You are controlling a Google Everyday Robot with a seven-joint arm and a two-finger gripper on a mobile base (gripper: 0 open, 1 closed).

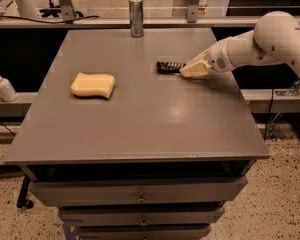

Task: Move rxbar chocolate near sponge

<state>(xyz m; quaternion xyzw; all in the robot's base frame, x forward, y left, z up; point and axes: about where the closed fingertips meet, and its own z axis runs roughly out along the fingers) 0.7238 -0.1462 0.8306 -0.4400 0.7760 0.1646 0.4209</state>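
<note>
Reaching in from the right, the arm (250, 46) holds its gripper (185, 72) low on the table (140, 129), at the right end of the bar (168, 66); whether it's open or clamped can't be told. Bar lies right of ctr, well apart from the sponge (93, 84) at left. Can (136, 17) stands at rear edge.

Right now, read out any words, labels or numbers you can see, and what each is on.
Nothing can be read.
On the rxbar chocolate, beside the claw: pale marks, too blurred to read.
On the silver can: no legible text.
On the pump bottle: no legible text.
</note>
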